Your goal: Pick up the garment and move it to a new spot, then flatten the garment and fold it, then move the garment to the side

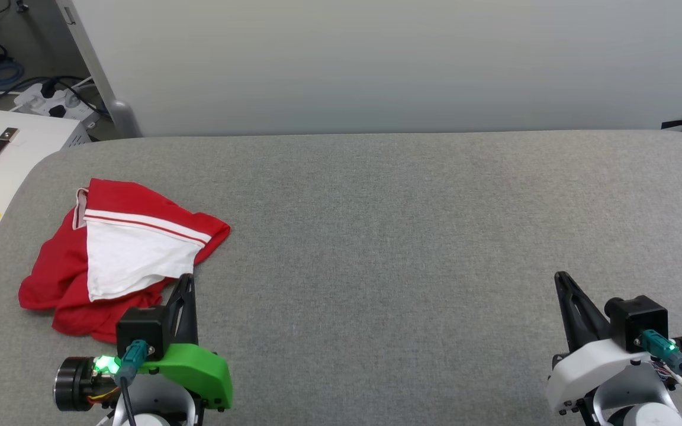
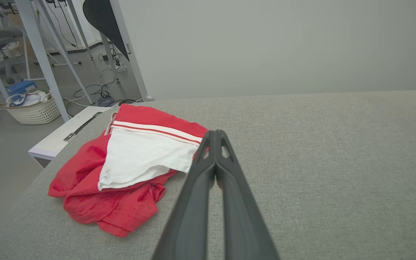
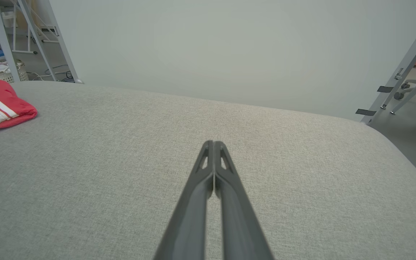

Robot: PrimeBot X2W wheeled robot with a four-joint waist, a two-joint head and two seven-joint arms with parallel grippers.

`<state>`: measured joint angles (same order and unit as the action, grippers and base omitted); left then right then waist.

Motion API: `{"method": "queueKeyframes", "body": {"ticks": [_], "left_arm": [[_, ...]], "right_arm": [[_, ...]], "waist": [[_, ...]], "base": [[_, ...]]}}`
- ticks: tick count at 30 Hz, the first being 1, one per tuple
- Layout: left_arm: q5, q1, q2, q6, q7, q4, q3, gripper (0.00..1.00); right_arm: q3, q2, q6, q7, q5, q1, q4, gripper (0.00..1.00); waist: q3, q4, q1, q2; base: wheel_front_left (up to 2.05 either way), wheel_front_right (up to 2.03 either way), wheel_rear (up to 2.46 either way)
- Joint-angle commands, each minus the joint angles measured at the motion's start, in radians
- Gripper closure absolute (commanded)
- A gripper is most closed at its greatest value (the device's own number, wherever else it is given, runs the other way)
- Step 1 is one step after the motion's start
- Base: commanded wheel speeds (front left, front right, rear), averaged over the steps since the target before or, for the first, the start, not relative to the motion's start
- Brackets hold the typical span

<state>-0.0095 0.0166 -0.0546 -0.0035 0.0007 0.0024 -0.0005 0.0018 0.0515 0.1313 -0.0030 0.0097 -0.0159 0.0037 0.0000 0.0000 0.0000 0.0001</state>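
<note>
1. The garment (image 1: 122, 248) lies crumpled in a heap at the left end of the grey counter (image 1: 412, 236), close to the left edge. A white sleeve with striped trim sits on top of the red cloth.
2. The left claw (image 1: 186, 279) is pressed shut with nothing in it. Its tip points at the heap's near right edge. In the left wrist view the tip lines up with the sleeve's right corner; it does not touch the cloth but hangs well above it.
3. The right claw (image 1: 560, 277) is also pressed shut and empty. It is over bare counter and well apart from the garment, which lies far to its left.
4. From the left claw, the heap lies ahead and to the left. It has no clean long axis, though it spreads loosely from near-left to far-right, and the trim line runs from far-left to near-right.
5. My judgement: pickup has not yet begun, and the left arm is plainly the nearer one. It would need to spread its fingers and close on a fold at the near right edge.
</note>
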Motion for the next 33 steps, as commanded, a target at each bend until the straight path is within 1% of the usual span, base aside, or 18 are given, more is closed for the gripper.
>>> {"method": "queueKeyframes", "body": {"ticks": [1, 19, 20, 33], "left_arm": [[0.009, -0.017, 0.004, 0.004, -0.001, -0.002, 0.0, 1.0], [0.009, -0.017, 0.004, 0.004, -0.001, -0.002, 0.0, 1.0], [0.0, 0.0, 0.0, 0.0, 0.0, 0.0, 0.0, 0.0], [-0.022, 0.001, 0.0, 0.001, -0.021, 0.015, -0.003, 0.0]], "right_arm": [[-0.002, -0.001, -0.001, 0.003, -0.01, 0.016, -0.004, 1.0], [-0.002, -0.001, -0.001, 0.003, -0.01, 0.016, -0.004, 1.0], [0.0, 0.0, 0.0, 0.0, 0.0, 0.0, 0.0, 0.0], [-0.011, 0.0, 0.0, -0.021, 0.021, 0.001, 0.014, 0.0]], "waist": [[0.0, 0.0, 0.0, -0.0001], [0.0, 0.0, 0.0, -0.0001], [0.0, 0.0, 0.0, -0.0001], [0.001, 0.0, 0.0, -0.0001]], "base": [[0.0, 0.0, 0.0], [0.0, 0.0, 0.0], [0.0, 0.0, 0.0], [0.0, 0.0, 0.0]]}}
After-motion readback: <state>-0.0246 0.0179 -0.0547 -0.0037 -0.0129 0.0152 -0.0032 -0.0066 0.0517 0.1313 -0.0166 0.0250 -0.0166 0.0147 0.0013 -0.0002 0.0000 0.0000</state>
